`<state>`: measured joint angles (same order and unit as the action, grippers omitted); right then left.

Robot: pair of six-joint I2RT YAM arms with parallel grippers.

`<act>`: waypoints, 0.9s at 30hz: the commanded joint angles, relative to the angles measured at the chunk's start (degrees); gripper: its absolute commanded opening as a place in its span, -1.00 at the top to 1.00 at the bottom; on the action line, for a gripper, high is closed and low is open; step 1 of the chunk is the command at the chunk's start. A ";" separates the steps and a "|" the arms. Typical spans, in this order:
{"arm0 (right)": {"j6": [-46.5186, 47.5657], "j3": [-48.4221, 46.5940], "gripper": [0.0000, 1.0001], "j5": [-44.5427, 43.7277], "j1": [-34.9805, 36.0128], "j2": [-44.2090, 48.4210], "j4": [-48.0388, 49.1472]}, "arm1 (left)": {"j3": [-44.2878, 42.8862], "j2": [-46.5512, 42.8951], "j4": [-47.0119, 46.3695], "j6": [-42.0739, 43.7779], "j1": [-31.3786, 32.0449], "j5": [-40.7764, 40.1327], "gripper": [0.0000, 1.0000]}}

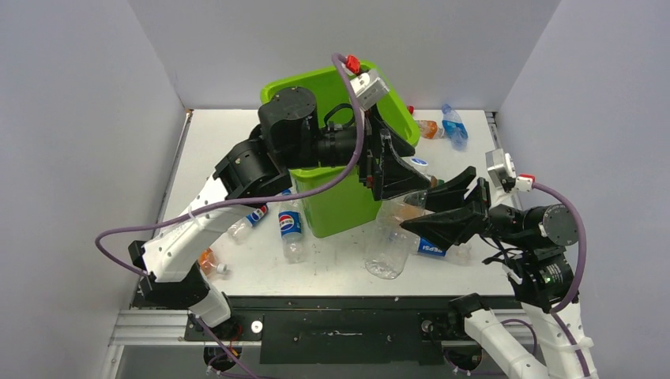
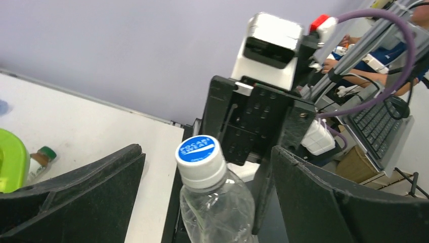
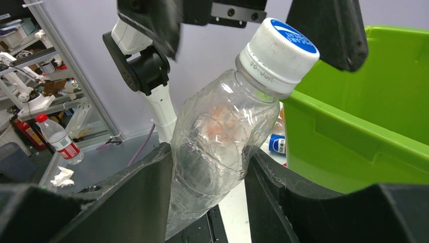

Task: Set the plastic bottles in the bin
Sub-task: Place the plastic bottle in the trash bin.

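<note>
Several bottles (image 1: 291,230) beside bin (image 1: 341,207)

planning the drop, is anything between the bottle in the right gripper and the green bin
Yes: the open left gripper straddles the cap of the clear bottle held by the right gripper, beside the wall of the bin, and the left arm lies across its opening. Nothing else visible is between them.
</note>
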<state>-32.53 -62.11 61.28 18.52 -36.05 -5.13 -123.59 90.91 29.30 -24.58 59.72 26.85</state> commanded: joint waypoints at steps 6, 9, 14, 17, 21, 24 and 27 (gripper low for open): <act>2.16 -2.72 0.89 -1.57 0.70 -0.27 0.60 | -4.29 2.41 4.59 3.13 1.34 -1.62 -0.30; 2.52 -2.45 0.89 -1.73 0.68 -0.14 0.34 | -4.41 2.56 4.10 2.88 1.49 -1.05 0.22; 2.30 -2.49 0.40 -2.70 0.63 0.16 -0.19 | -3.86 2.03 2.00 2.59 1.80 -0.84 1.00; -3.00 -1.64 -0.85 -1.20 0.71 1.00 6.37 | 0.71 -0.97 -3.47 2.63 1.80 -3.27 1.00; -4.98 -4.34 -0.79 -6.72 0.73 2.37 5.76 | 11.37 -9.10 -14.67 4.22 1.29 -13.57 1.00; -3.74 -6.89 -0.79 -13.80 0.73 3.41 -0.25 | 21.60 -17.65 -26.34 6.04 -0.24 -21.03 1.00; -2.37 -7.62 -0.79 -23.16 0.65 5.84 -5.40 | 27.95 -25.22 -35.27 13.04 -0.96 -30.24 1.00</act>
<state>-35.35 -66.48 50.48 18.85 -33.82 -7.29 -100.38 76.55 14.04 -20.23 60.29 11.77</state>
